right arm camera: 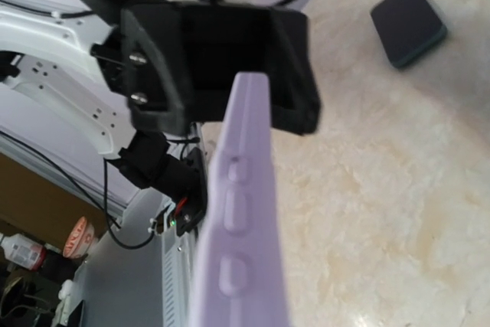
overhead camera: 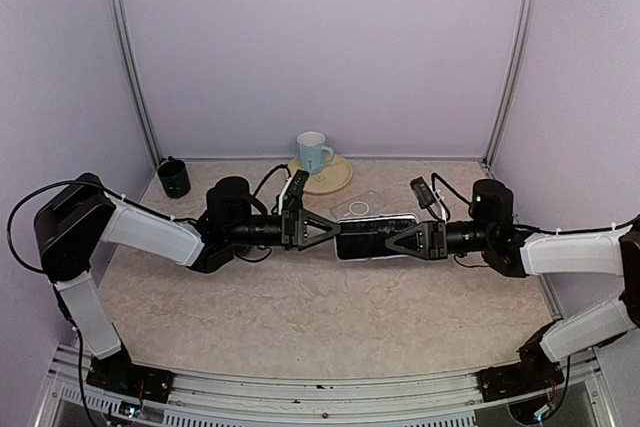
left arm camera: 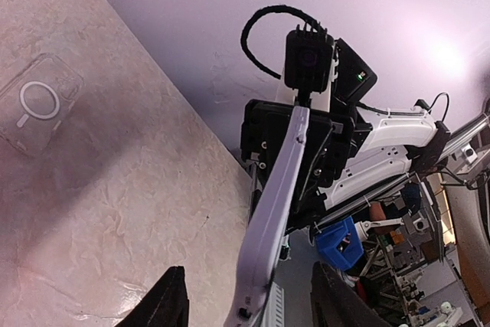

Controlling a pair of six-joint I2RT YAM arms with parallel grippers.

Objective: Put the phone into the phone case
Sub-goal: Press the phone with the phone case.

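Note:
The phone, dark-screened with a pale lilac edge, hangs above the table's middle between both arms. My right gripper is shut on its right end. In the right wrist view the phone's buttoned edge runs up from the bottom, hiding my own fingers. My left gripper is at the phone's left end. In the left wrist view its black fingers stand open on either side of the phone, with a gap on each side. The clear phone case lies flat on the table behind the phone, and its ring faces up.
A pale blue mug stands on a round tan plate at the back centre. A dark cup sits at the back left, and a flat dark block is seen in the right wrist view. Purple walls enclose the marbled tabletop.

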